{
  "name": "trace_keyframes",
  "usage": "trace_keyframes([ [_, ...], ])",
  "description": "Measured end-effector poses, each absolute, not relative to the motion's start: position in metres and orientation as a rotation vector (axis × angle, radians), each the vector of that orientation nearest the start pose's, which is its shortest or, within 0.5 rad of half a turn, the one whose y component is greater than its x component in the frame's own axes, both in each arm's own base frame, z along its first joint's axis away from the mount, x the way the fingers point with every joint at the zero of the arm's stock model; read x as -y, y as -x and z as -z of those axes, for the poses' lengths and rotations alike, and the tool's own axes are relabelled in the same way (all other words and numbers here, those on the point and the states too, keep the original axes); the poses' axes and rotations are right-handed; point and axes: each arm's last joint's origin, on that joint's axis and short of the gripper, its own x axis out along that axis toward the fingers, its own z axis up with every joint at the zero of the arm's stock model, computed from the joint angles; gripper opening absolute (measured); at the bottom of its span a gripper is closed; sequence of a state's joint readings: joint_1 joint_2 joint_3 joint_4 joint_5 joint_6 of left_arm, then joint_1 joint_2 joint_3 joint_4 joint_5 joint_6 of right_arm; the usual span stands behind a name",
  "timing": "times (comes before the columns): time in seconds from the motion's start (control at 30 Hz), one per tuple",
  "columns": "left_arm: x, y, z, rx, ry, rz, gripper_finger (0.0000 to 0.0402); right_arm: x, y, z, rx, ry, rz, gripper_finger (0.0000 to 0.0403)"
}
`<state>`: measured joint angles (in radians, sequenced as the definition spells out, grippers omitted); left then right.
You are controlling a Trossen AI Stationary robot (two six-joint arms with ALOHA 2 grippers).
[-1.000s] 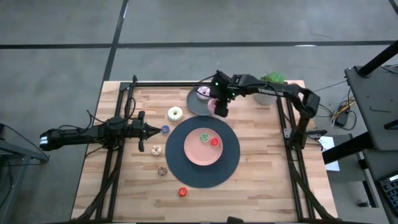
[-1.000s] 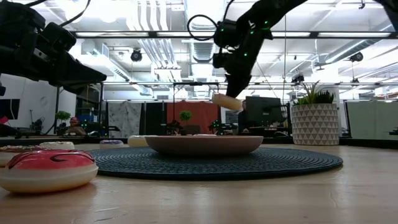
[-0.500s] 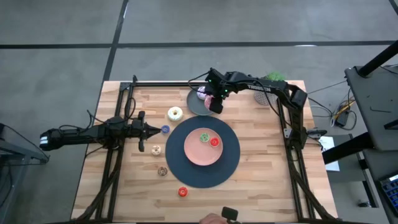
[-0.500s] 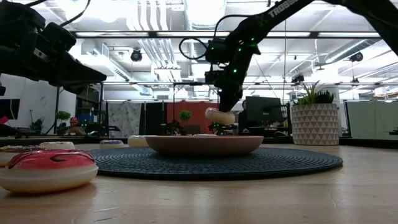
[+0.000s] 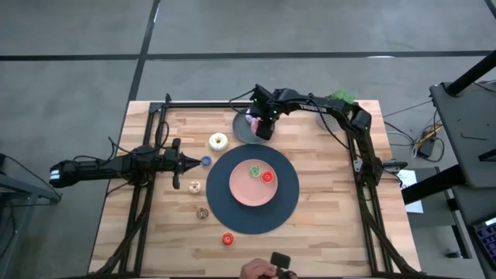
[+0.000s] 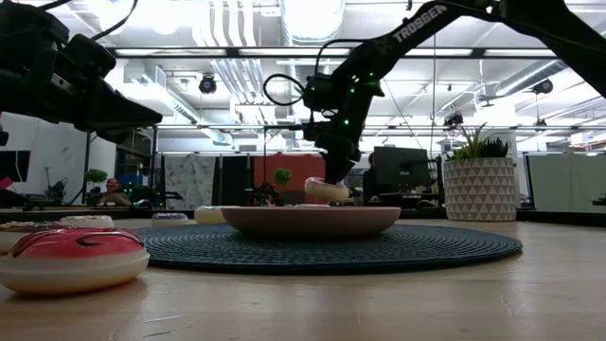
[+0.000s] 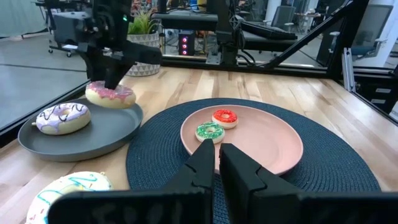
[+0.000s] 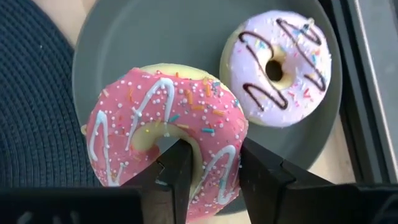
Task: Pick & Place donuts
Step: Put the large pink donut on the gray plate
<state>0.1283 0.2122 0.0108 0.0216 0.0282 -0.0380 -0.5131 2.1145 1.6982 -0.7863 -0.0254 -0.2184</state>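
Note:
My right gripper (image 5: 263, 129) (image 8: 214, 174) is over the small dark grey plate (image 5: 242, 132), shut on the pink sprinkled donut (image 8: 165, 134) (image 7: 110, 94). A white-pink sprinkled donut (image 8: 280, 65) lies flat on that plate. The cream donut (image 5: 218, 142) lies on the table left of the plate. Tiny green (image 5: 254, 171) and red (image 5: 267, 177) donuts lie on the round pink plate (image 5: 242, 194). Tiny blue (image 5: 205, 161), tan (image 5: 194, 187), brown (image 5: 203, 213) and red (image 5: 227, 239) donuts lie on the table. My left gripper (image 5: 192, 161) (image 7: 219, 163) waits shut near the blue one. My right gripper holds the pink donut by one side of its ring (image 8: 214, 163), one finger (image 8: 177, 171) in the hole and the other finger (image 8: 261, 174) outside the rim. The fingers point down from above. The donut lies about level, low over the grey plate; whether it touches the plate, I cannot tell.
A dark round woven mat (image 5: 285, 203) lies under the pink plate. A black frame rail (image 5: 201, 104) runs along the far edge, with a potted plant (image 5: 341, 98) at the far right corner. A person's hand (image 5: 260, 270) with a small dark object shows at the near edge.
My right gripper has carried the pink donut down over the grey plate and a little toward the table's left and far side, staying shut on it. A person's hand has come into view at the near edge.

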Motion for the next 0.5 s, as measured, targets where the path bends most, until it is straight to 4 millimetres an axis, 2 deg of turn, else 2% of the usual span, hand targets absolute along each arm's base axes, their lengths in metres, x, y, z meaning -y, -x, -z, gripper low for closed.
trace_keyframes([
  [0.5, -0.013, -0.108, -0.152, -0.177, 0.052, -0.103, 0.0000, 0.227, -0.374, -0.189, -1.218, -0.157, 0.322, 0.0106],
])
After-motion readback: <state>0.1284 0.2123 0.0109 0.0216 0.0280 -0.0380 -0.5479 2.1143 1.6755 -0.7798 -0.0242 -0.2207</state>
